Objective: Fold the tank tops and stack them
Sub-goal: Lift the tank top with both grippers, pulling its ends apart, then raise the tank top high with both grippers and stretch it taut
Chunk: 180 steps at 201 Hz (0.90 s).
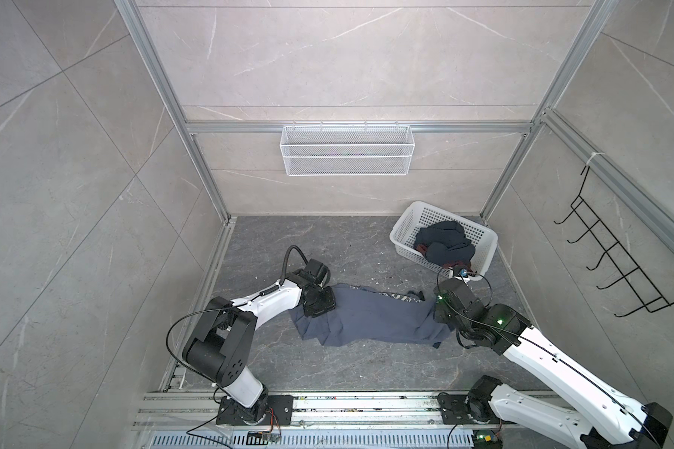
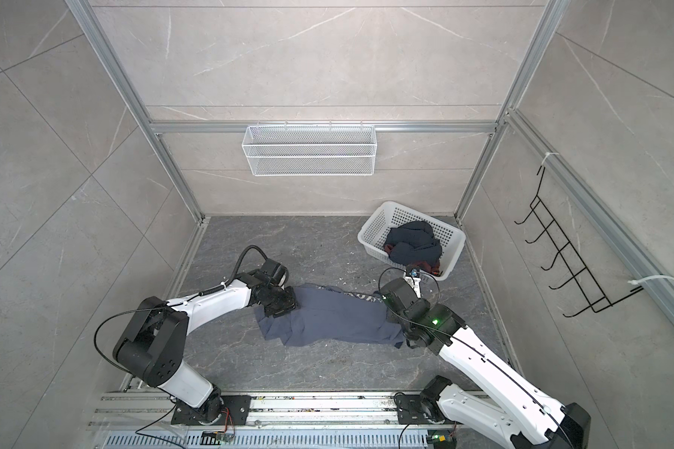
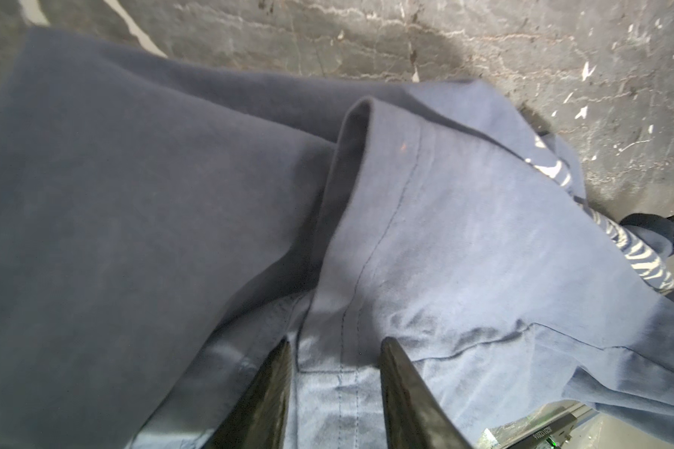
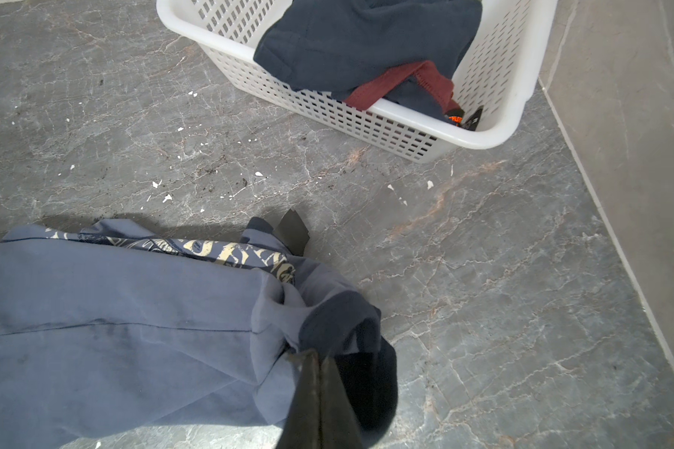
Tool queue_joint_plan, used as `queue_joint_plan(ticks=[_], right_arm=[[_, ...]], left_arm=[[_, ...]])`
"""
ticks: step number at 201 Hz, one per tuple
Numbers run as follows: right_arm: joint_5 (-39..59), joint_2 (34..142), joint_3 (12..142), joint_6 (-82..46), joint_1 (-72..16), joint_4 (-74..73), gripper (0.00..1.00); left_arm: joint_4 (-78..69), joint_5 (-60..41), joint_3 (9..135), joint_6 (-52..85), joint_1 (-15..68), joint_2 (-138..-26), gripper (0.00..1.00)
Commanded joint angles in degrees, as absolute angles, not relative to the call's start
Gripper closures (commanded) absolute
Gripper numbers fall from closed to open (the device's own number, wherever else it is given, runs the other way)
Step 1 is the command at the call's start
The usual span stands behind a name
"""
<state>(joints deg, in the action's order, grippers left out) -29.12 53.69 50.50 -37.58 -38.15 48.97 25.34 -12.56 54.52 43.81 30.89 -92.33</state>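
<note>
While the right gripper (image 4: 320, 357) pinches its end, the slate-blue tank top (image 1: 374, 317) runs lengthwise to the half-open left gripper (image 3: 337, 342).

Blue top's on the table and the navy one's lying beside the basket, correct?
No. The navy top lies inside the basket, not beside it; the right wrist view shows it. The blue top is on the table.
</note>
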Motion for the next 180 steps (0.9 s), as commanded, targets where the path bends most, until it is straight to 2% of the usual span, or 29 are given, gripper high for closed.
queue_joint_plan(ticks=[1, 30, 62, 114, 144, 180], right_arm=[[-28.8, 54.2, 50.3, -38.4, -37.9, 48.4, 1.0], [-28.7, 54.2, 50.2, -38.5, -37.9, 48.4, 1.0], [-28.8, 54.0, 50.4, -38.3, -37.9, 48.5, 1.0], [-29.8, 53.3, 52.0, -37.8, -37.9, 49.5, 1.0], [-31.0, 52.1, 55.3, -36.6, -37.9, 50.9, 1.0], [-31.6, 49.9, 64.9, -32.2, -37.9, 52.0, 1.0]], left_arm=[[25.0, -13.0, 56.2, 44.4, 31.3, -92.7, 0.59], [24.5, -13.3, 56.2, 44.4, 31.8, -92.7, 0.65], [25.2, -12.8, 57.0, 44.3, 32.3, -91.6, 0.78], [32.4, -6.7, 60.3, 41.8, 32.6, -86.1, 1.0], [40.5, -0.5, 65.6, 39.1, 32.6, -79.0, 1.0], [53.5, 11.6, 82.2, 31.5, 32.4, -69.1, 1.0]])
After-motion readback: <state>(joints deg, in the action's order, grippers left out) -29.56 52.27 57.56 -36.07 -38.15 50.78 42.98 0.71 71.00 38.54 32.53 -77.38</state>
